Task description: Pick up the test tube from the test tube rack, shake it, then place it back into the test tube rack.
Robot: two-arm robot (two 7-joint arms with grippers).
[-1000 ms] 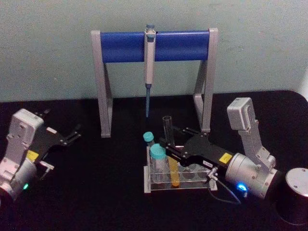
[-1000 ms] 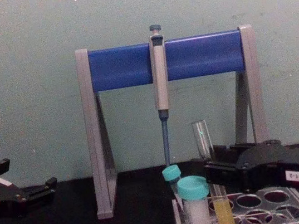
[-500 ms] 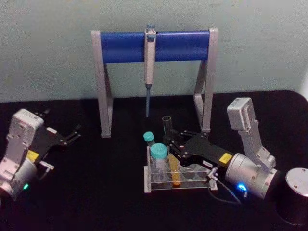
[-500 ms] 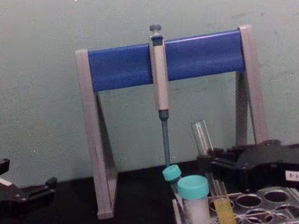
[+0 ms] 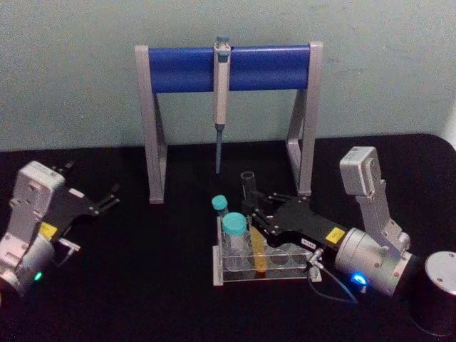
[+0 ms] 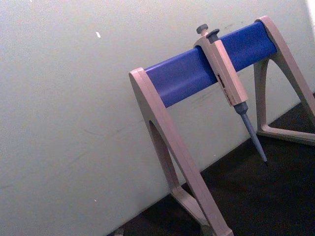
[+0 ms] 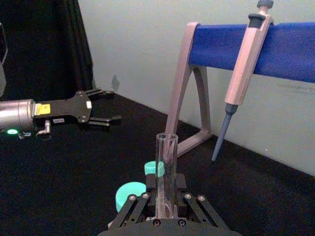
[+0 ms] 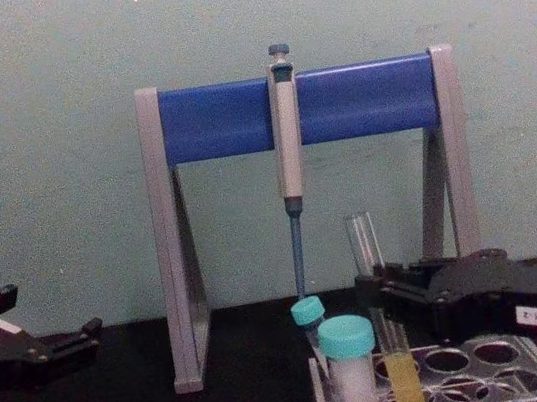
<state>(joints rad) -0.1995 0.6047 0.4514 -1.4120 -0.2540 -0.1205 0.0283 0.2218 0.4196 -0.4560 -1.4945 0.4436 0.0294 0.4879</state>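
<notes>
The test tube [image 5: 248,187], clear glass with yellow-orange liquid [image 8: 407,382] at its bottom, stands in the clear test tube rack [image 5: 285,260] at the table's middle. My right gripper [image 5: 251,210] reaches in from the right and is shut on the tube's middle, above the rack top. In the right wrist view the tube [image 7: 166,167] rises straight up between the finger pads. The tube's foot is still inside a rack hole [image 8: 448,386]. My left gripper [image 5: 103,199] rests open at the far left, away from the rack.
Two teal-capped white vials [image 5: 234,226] stand in the rack's left end, right beside the tube. A grey-and-blue pipette stand [image 5: 228,68] with a hanging pipette [image 5: 221,92] is behind the rack. A black cylinder [image 5: 438,285] sits at the right edge.
The right gripper has closed on the tube. The tube remains in the rack. The left arm has not moved.
</notes>
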